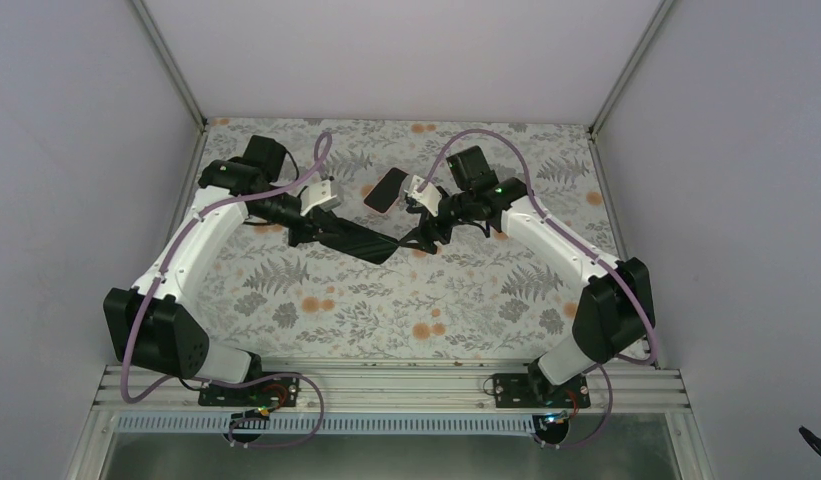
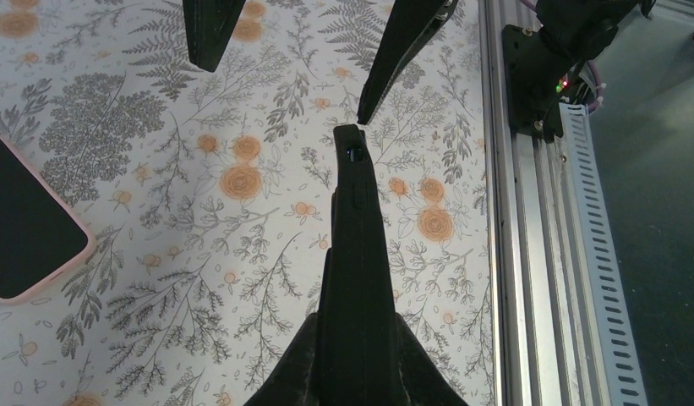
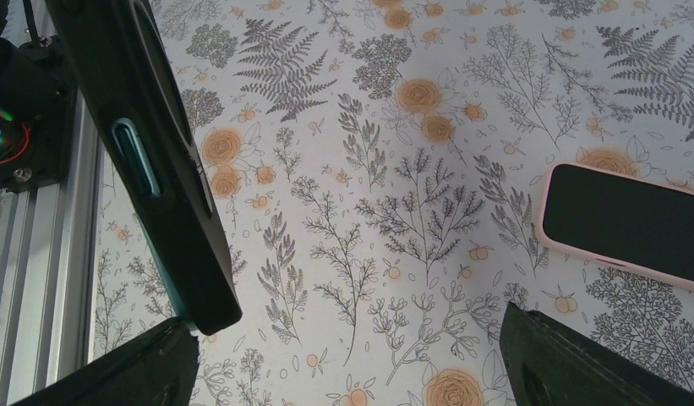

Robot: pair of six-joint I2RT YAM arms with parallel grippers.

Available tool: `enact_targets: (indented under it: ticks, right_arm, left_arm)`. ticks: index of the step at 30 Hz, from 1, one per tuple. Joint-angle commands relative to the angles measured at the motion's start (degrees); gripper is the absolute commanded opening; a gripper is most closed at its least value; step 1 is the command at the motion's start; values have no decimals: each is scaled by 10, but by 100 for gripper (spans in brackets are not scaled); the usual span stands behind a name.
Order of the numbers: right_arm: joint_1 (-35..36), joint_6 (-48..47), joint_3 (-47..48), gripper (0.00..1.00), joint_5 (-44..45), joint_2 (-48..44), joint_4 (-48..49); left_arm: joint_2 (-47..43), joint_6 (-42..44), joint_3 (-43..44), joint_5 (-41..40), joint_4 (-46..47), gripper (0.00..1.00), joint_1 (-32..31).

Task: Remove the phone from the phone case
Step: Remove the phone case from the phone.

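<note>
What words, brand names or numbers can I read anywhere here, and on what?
None can be read.
The phone in the pink case shows a blank black screen.
The dark phone held up shows a side button, no lettering.
The flowered tablecloth carries no words.

Your left arm [image 1: 186, 245] and right arm [image 1: 556, 240] wear white shells with black joints, purple cables [image 1: 486, 132], and pointed black fingers [image 3: 571, 364].

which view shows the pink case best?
Right wrist: the case is close, pink rim clear around the phone, though cropped at the frame edge. Left wrist shows one cropped end. Top shows it tiny, rim barely visible.
</note>
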Motion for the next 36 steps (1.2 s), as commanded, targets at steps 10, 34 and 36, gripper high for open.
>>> enact_targets:
  ticks: [10, 34, 36]
  right_arm:
    - [5, -1, 7, 88, -8, 12, 7]
    - [6, -20, -4, 86, -35, 3, -20]
    - [5, -19, -4, 86, -35, 5, -19]
  left_arm:
    - [-4, 12, 7, 49, 2, 2, 1]
    - [-5, 7, 0, 41, 10, 2, 1]
    - [-5, 6, 1, 43, 11, 2, 1]
